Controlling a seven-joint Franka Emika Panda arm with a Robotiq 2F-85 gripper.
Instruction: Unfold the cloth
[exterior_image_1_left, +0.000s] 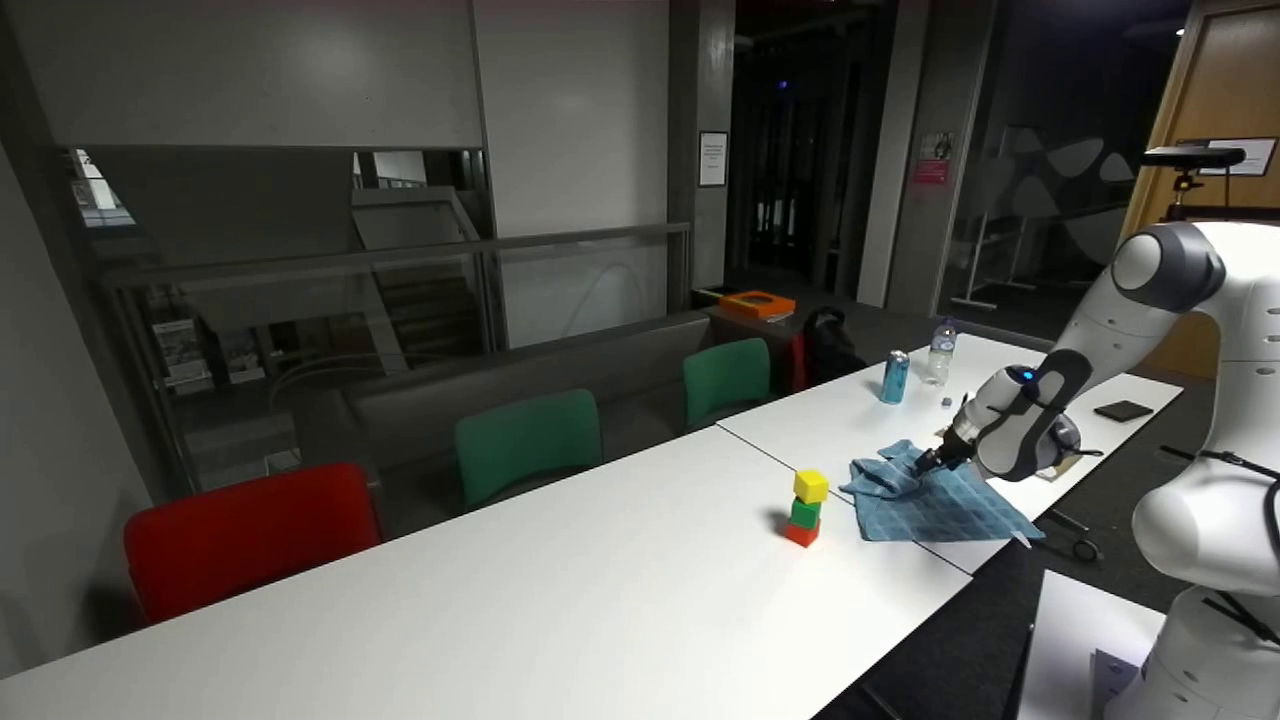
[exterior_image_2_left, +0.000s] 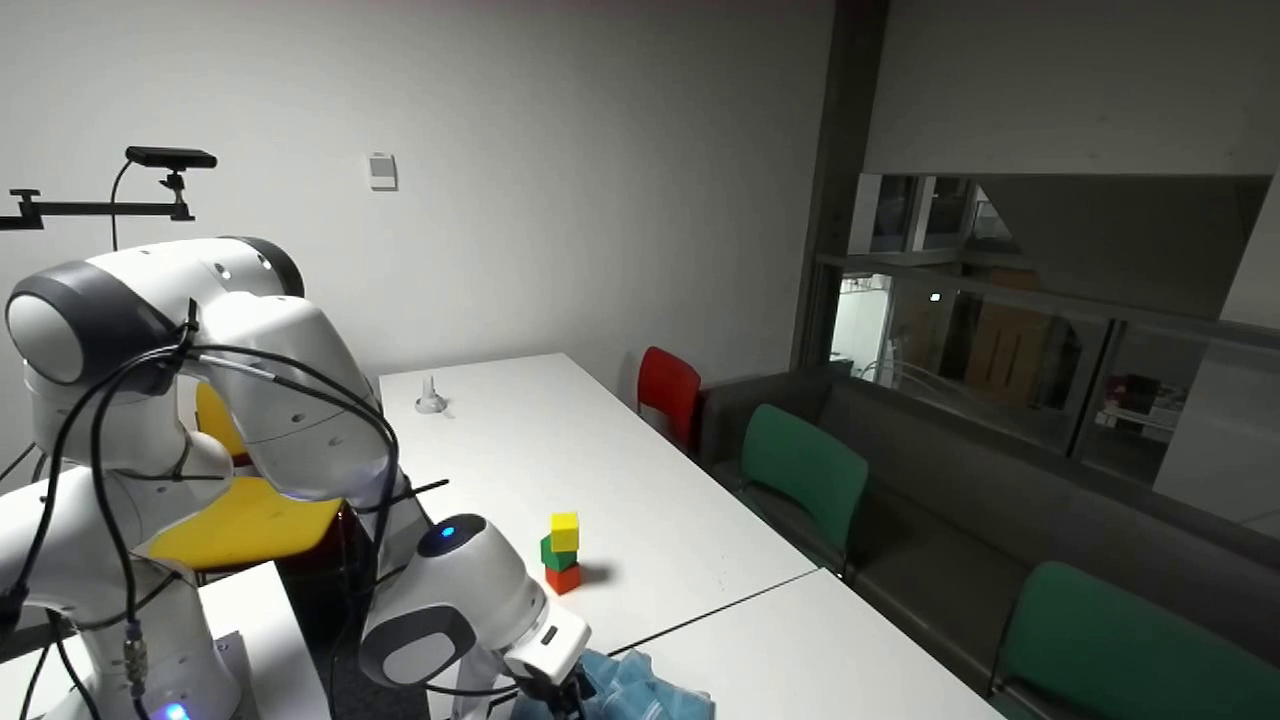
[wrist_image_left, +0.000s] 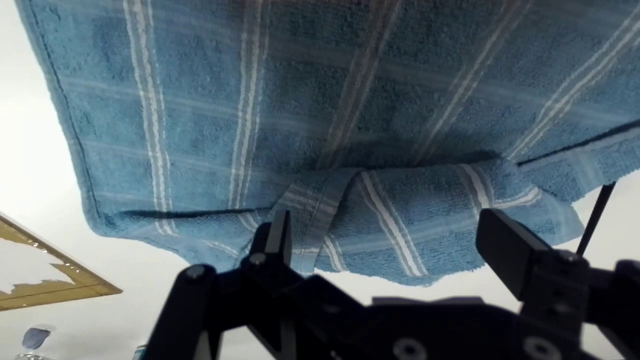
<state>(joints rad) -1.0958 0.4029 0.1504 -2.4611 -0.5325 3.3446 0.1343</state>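
Note:
The blue checked cloth (exterior_image_1_left: 945, 508) lies across the seam of the white tables, mostly flat on its near part and bunched at its far left part. In the wrist view the cloth (wrist_image_left: 200, 115) fills the upper half, and its edge is folded back over itself in front of the fingers. My gripper (wrist_image_left: 385, 222) is open, its fingers wide apart with the folded edge seen between them and nothing gripped. Whether the fingertips touch the fabric I cannot tell. In an exterior view only a crumpled part of the cloth (exterior_image_2_left: 650, 695) shows at the bottom edge, beside the gripper.
A stack of yellow, green and red blocks (exterior_image_1_left: 805, 513) stands close to the cloth's left edge. Behind the cloth are a blue can (exterior_image_1_left: 895, 378) and a clear bottle (exterior_image_1_left: 941, 354). A dark flat object (exterior_image_1_left: 1123, 410) lies farther right. Green chairs (exterior_image_1_left: 530, 445) line the table's far side.

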